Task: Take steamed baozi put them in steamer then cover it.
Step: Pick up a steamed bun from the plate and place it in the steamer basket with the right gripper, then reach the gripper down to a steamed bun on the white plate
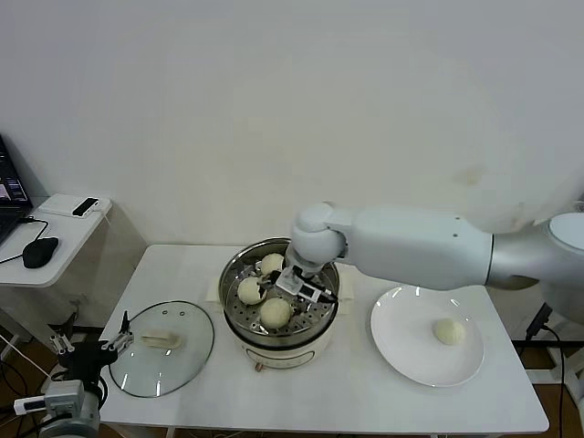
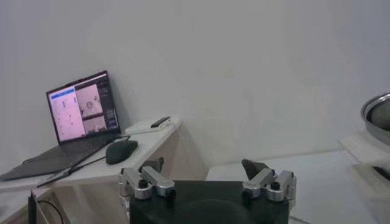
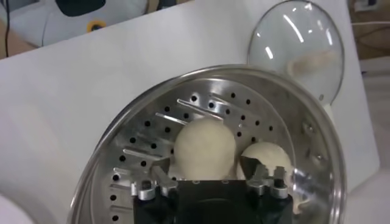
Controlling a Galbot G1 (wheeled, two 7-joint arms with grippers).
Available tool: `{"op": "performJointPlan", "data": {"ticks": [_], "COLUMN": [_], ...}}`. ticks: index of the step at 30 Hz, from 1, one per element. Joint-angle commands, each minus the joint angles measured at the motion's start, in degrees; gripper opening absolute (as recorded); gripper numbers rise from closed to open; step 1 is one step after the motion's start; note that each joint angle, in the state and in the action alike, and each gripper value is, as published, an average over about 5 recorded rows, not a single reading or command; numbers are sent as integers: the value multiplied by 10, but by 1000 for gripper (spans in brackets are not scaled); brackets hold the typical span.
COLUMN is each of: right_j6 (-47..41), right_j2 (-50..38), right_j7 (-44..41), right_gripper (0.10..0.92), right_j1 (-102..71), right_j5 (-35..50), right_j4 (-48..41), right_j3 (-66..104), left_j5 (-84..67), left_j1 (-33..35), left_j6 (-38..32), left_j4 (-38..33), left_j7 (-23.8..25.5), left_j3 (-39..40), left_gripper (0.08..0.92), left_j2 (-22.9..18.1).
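The steamer (image 1: 239, 265) stands mid-table with three steamed baozi on its perforated tray, one of them at the front (image 1: 276, 312). My right gripper (image 1: 281, 279) reaches down into it. In the right wrist view its jaws (image 3: 205, 168) stand open on either side of one baozi (image 3: 204, 146) resting on the tray; a second baozi (image 3: 268, 159) lies beside it. Another baozi (image 1: 447, 330) sits on the white plate (image 1: 401, 351). The cover (image 1: 187, 360) lies flat on the table left of the steamer. My left gripper (image 1: 89, 344) hangs open and empty off the table's left corner.
A low side table at the far left carries a laptop (image 2: 82, 109), a mouse (image 1: 40, 251) and a small white box. The right arm stretches across above the plate's rear side. The steamer's rim (image 3: 317, 140) rings the right gripper closely.
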Motion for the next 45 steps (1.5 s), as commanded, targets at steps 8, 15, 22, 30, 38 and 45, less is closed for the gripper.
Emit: {"op": "performJointPlan", "data": {"ticks": [8,15,22,30,38,45], "right_j6": [-231,-280,-235,-190,-173,-169], "right_j2": [-213,-372,-510,-521,-438,-393], "right_j7": [-4,3,-15,-22,-10,-4], "right_gripper": [823,823,823,823,823,823], "right_j1": [22,-25,-217,-470,-506,-507], "right_j5": [90,51,-38,-133,-163,-174], "right_j4": [56,109,141,81,-19,-74], "right_j3": [107,106,239,423,440,437], "left_j5": [0,2,2,8,13,14], "left_j1": [-6,-11,-13,-11,-1,-3], "left_j6": [3,4,6,10,8,8], "left_j4": [-3,-3,-3,-5,-1,7], "left_j7": [0,0,1,1,2,2], "left_j3": [8,23,27,38,38,35], "left_gripper": [823,823,823,823,823,823], "left_j2": [14,20,30,32,28,29]}}
